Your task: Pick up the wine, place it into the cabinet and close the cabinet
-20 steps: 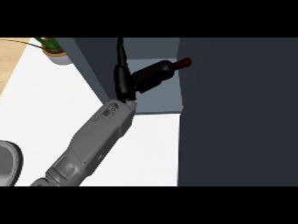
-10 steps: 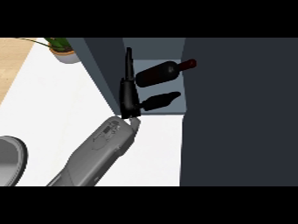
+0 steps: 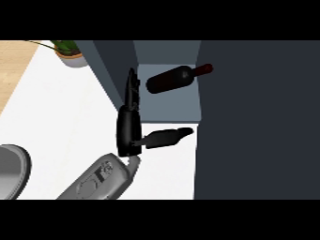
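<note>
The grey rounded object [image 3: 2,171], left of the dark grey cabinet [image 3: 266,117], is cut off by the view's left edge. The green potted plant in a white pot [image 3: 70,52] beyond the cabinet's left wall loses its leaves at the top. The grey forearm [image 3: 96,180] runs out below.

Dark glass wine bottle [image 3: 171,79] with a dull sheen and a red cap, lying in the matt grey-blue cabinet [image 3: 169,101]. Smooth matt white counter [image 3: 58,108]; pale wood-grain floor [image 3: 3,70] beyond its left edge. Matt black hand [image 3: 129,126] on a smooth grey forearm [image 3: 100,180]. Brushed metal pot [image 3: 3,171] at the counter's lower left corner.
</note>
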Action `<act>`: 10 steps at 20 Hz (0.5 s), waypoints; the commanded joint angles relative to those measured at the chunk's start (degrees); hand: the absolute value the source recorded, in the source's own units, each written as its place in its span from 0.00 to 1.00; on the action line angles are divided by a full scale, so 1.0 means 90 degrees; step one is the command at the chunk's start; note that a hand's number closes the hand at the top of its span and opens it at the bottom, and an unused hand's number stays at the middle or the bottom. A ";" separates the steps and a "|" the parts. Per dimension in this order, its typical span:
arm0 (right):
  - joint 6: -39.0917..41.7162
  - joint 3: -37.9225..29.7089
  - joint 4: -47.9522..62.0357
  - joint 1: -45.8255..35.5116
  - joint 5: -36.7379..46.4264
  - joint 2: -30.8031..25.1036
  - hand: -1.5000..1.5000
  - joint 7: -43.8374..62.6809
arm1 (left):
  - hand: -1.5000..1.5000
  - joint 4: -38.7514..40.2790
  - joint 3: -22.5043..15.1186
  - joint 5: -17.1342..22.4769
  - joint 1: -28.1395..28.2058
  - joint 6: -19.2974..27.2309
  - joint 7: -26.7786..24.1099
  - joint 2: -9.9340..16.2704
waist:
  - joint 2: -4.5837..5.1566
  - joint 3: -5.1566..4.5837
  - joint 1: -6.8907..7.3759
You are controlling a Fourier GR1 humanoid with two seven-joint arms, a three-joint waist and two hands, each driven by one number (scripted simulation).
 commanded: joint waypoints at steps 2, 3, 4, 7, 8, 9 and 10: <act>-0.0042 -0.0226 -0.1044 0.0407 0.0278 -0.0255 0.00 0.0230 | 0.00 -0.1524 -0.0459 -0.0227 0.1001 -0.0156 0.0272 0.0879 | -0.0015 0.0002 0.0005; -0.0018 -0.0426 -0.1057 0.0452 -0.0033 -0.0348 0.00 0.0302 | 0.00 -0.1754 -0.0470 -0.0287 0.1058 -0.0085 0.0460 0.0990 | 0.0001 0.0004 -0.0015; -0.0044 -0.0364 -0.1021 0.0419 0.0194 -0.0340 0.00 0.0270 | 0.00 -0.2006 -0.0531 -0.0310 0.1483 -0.0155 0.0281 0.1219 | -0.0002 0.0001 0.0010; -0.0014 -0.0342 -0.1030 0.0443 0.0124 -0.0331 0.00 0.0205 | 0.00 -0.2600 -0.0435 -0.0264 0.2026 -0.0276 0.0351 0.1591 | 0.0016 0.0002 -0.0019; -0.0349 -0.0324 -0.1231 0.0087 0.0107 -0.0445 0.00 0.0664 | 0.00 -0.2740 -0.0371 -0.0212 0.2212 -0.0319 0.0214 0.1638 | 0.0023 -0.0005 0.0026; -0.0128 -0.0565 -0.0987 0.0028 -0.0143 -0.0585 0.00 0.0586 | 0.00 -0.3051 -0.0226 -0.0275 0.1963 -0.0253 0.0637 0.1829 | 0.0027 0.0002 -0.0001; -0.0176 -0.0495 -0.1178 0.0191 -0.0143 -0.0539 0.00 0.0569 | 0.00 -0.3477 -0.0132 0.0019 0.2269 -0.0700 0.0641 0.2232 | 0.0013 -0.0001 0.0006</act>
